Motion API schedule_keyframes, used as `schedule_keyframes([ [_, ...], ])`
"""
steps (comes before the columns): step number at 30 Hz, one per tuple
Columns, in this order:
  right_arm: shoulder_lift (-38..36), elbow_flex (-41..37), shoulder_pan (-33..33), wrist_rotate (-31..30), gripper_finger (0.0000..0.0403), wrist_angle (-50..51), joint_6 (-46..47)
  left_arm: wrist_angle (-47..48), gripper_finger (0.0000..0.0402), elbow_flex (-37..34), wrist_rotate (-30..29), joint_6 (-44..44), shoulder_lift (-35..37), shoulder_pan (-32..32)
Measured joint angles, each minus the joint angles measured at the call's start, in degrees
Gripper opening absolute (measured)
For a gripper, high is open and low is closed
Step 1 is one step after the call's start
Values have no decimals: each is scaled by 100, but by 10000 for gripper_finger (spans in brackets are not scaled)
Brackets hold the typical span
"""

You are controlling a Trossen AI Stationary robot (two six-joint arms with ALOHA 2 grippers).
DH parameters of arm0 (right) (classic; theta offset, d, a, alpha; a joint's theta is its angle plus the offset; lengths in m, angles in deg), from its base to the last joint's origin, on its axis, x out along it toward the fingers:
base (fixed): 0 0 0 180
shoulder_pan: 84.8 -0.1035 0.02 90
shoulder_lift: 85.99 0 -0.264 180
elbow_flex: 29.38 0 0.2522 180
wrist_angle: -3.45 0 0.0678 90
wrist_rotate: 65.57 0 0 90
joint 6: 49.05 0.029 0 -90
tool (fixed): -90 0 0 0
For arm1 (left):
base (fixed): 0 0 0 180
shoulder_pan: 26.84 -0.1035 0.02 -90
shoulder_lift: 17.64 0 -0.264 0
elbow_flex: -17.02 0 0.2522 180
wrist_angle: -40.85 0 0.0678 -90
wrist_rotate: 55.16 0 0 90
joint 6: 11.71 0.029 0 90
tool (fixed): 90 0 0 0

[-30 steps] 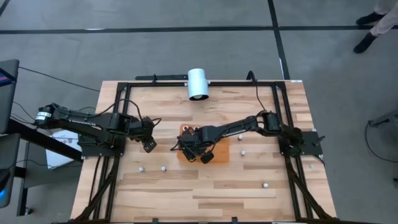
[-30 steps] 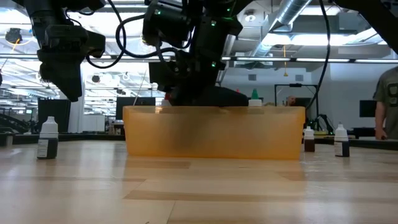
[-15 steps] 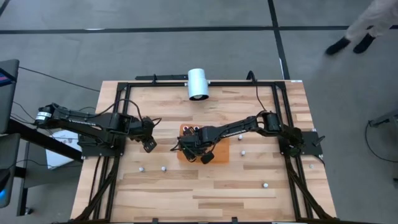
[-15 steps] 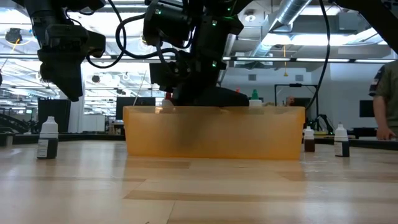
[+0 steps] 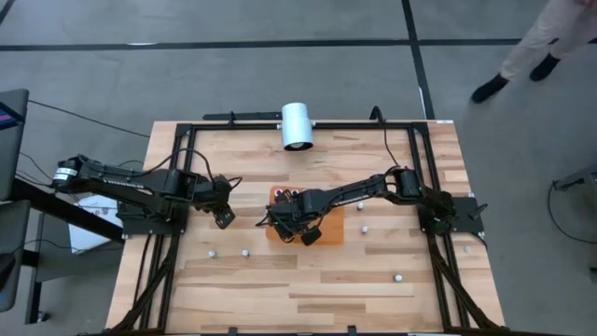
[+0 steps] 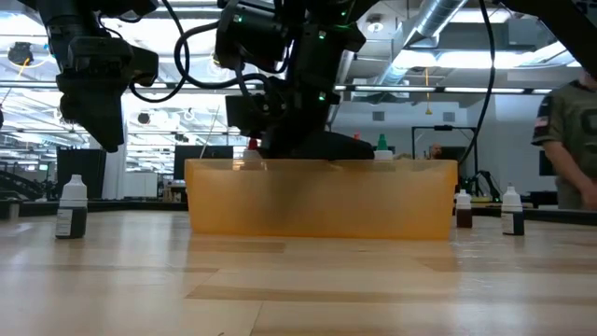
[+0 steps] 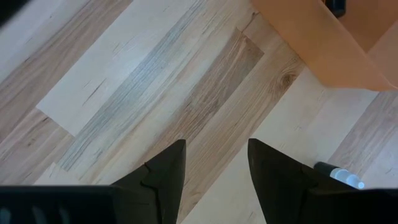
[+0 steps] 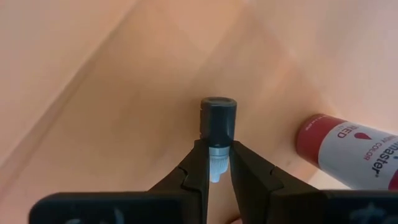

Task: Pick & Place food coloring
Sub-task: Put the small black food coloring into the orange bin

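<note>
An orange box [image 5: 326, 229] stands mid-table, its translucent wall [image 6: 322, 201] facing the low view. My right gripper [image 5: 284, 222] reaches down into it and is shut on a small food coloring bottle with a dark body and a pale cap [image 8: 218, 118]. A red-topped bottle [image 8: 345, 149] stands on the box floor beside it. A red cap [image 6: 252, 145] and a green cap [image 6: 381, 142] show above the box rim. My left gripper [image 5: 224, 220] hangs open over bare wood left of the box, fingers [image 7: 168, 171] apart. My right gripper pinches the bottle's pale cap [image 8: 214, 167], just above the dark body, between its two fingers. The fingers come steeply from above, along the bottle. The dark body sticks out beyond the fingertips toward the box floor; whether it touches the floor I cannot tell.
Several loose bottles stand on the wood: two near-left [image 5: 212, 252] [image 5: 245, 252], others right of the box [image 5: 364, 227] [image 5: 398, 277]. One bottle [image 7: 339, 175] stands near my left gripper. A white cylinder [image 5: 298, 126] sits at the far edge. A person [image 6: 569, 140] is beyond the table.
Neither arm nor any bottle on the table has visibly moved. A person has walked along beyond the table's far right corner.
</note>
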Motion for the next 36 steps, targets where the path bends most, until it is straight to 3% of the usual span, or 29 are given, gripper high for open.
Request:
schedule_keyframes([
  [24, 0, -10, -4, 283, 53, 43, 166, 0, 165, 0, 2, 0, 2, 0],
  [36, 9, -15, 0, 337, 100, 63, 342, 1, 165, 0, 2, 2, 0, 0],
])
